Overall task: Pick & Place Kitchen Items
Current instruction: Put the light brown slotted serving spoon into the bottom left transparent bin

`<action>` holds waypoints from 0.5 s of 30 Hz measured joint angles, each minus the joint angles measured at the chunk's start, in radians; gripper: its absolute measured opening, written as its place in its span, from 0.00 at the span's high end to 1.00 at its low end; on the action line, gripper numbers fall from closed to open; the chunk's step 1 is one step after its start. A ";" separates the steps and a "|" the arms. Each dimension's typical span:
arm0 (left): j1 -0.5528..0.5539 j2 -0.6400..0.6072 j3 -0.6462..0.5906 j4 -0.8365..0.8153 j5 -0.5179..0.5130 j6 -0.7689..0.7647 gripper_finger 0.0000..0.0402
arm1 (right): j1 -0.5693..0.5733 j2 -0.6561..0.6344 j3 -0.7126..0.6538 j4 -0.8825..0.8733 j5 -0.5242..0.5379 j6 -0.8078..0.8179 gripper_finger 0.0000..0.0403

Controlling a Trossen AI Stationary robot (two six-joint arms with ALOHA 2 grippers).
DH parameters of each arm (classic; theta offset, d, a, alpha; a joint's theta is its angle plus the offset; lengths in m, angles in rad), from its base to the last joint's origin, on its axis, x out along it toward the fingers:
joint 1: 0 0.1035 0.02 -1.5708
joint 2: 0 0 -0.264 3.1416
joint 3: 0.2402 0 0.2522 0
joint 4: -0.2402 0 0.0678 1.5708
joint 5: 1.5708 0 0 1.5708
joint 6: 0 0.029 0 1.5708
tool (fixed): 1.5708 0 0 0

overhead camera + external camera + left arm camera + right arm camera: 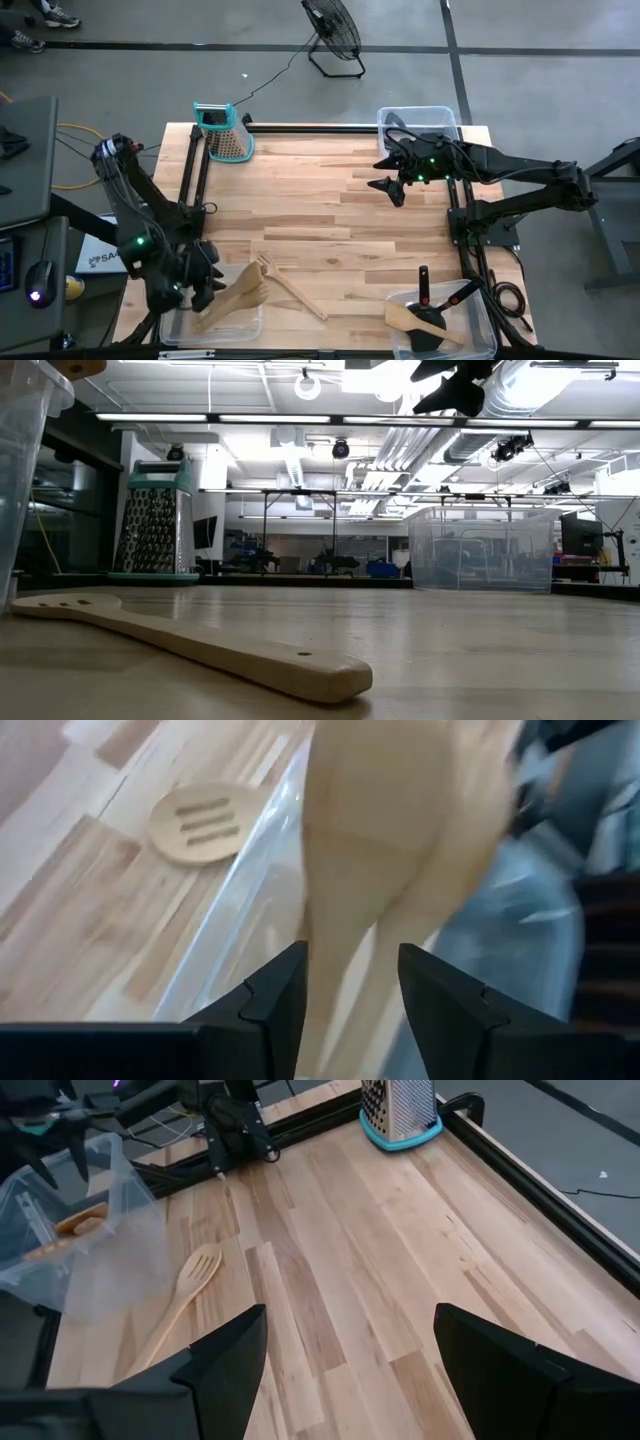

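My left gripper (207, 280) is at the near left, over the rim of a clear bin (178, 322), part open and empty above a pale wooden spatula (243, 288). A second wooden utensil (225, 312) lies slanted in that bin. A wooden slotted spoon (292, 288) lies flat on the table beside the bin; it also shows in the low view (200, 645) and the left wrist view (198, 820). My right gripper (390, 188) hovers open and empty at the far right, high above the table (345, 1370). The wooden spatula lies below my left gripper, clear of its two fingers (275, 995). The broad blade (400, 800) reaches out ahead of the fingers, toward the table's right. The spatula rests in the bin, with its blade over the rim.
A metal box grater with a teal top (225, 132) stands at the far left. A clear bin (420, 125) stands at the far right. Another clear bin (440, 320) at the near right holds a black turner and a wooden spatula. The middle of the table is bare wood.
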 joint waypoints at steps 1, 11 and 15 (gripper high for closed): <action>0.000 -0.020 0.000 0.004 -0.018 -0.004 0.61 | 0.000 0.000 0.000 0.000 0.003 0.008 0.31; 0.003 -0.220 0.000 0.059 -0.379 0.175 0.61 | 0.000 0.000 0.000 -0.002 0.008 0.047 0.31; 0.087 -0.260 0.000 0.153 -0.440 0.431 0.61 | 0.001 0.000 0.000 -0.020 0.006 0.073 0.31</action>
